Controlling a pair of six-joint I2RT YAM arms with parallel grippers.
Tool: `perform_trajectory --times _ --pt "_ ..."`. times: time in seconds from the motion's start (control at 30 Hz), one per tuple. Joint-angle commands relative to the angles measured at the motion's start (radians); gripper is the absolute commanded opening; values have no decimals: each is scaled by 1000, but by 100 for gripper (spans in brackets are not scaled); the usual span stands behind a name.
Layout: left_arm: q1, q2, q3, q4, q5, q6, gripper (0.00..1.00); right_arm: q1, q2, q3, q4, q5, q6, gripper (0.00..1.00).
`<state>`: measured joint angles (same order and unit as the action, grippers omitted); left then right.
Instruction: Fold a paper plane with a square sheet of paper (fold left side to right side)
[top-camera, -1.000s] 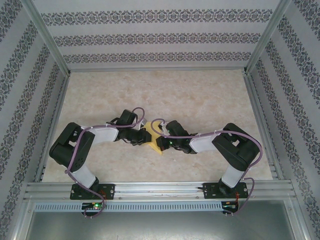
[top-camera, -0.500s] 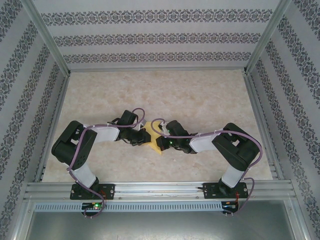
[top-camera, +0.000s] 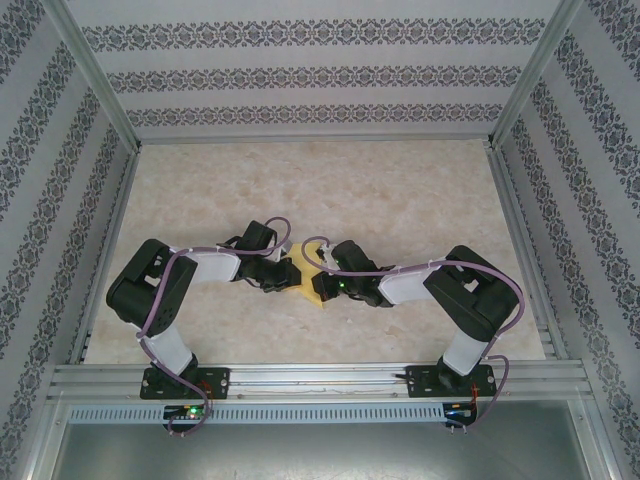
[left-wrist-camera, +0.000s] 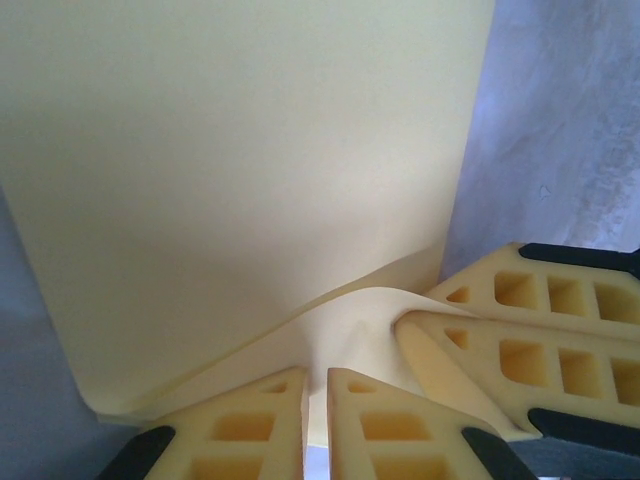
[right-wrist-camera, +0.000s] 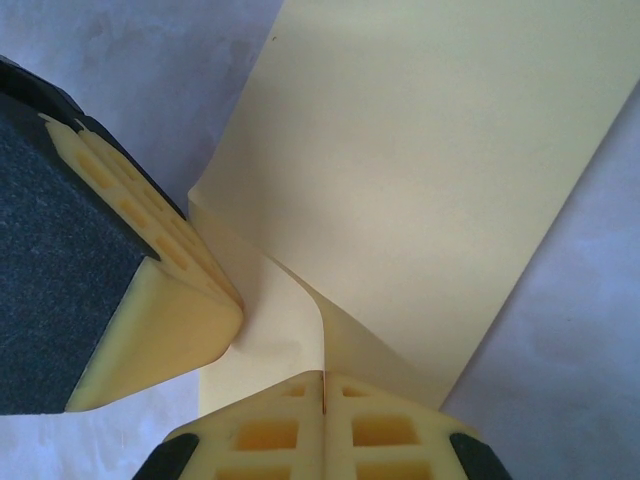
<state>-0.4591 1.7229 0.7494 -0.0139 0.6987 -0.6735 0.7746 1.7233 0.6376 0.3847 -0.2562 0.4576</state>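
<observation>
sheet: your square sheet of paper sat on the table, roughly mid-width and in the table's near half. From above most of it was tucked under the two wrists, with a yellow strip showing between the grippers and out toward the far side, and a corner poking out toward the table's near edge.
shape of it: up close it was one broad flat panel with a flap curling up off the layer underneath, rounded rather than pressed into a crease.
left gripper: it was low over the table's middle, reaching in from the table's left side. The fingers were drawn almost together with only a thin slit between them, and the tips were right at the paper where the flap lifted. Honestly couldn't tell if any paper was actually caught in that slit.
right gripper: it reached in from the table's right side, also low over the middle. It was clamped tight, and the flap's thin edge ran straight into the seam between the fingers, so you had the paper pinched there.
the two together: the fingertips sat just beside each other over the same spot of the table, and the left one's tip was up against the curl. Whether the fingers themselves touched, can't say.
surroundings: the table had a pale marbled top, with patterned walls on three sides.
</observation>
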Motion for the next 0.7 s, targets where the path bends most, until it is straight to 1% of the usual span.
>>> perform_trajectory --times 0.0,0.2,0.4,0.47,0.67 --pt "-10 35 8 -40 -43 28 11 -8 32 -14 -117 11 -3 0" --pt "-10 45 -2 -92 -85 45 10 -30 -3 3 -119 -19 4 0" --pt "-9 50 -35 -79 -105 31 10 -55 -29 44 -127 -58 7 6" --pt "-9 52 -43 -66 -105 23 10 -59 -47 52 -124 -57 6 10" --pt "-10 64 -52 -38 -103 11 10 -85 -125 61 -140 -56 6 25"
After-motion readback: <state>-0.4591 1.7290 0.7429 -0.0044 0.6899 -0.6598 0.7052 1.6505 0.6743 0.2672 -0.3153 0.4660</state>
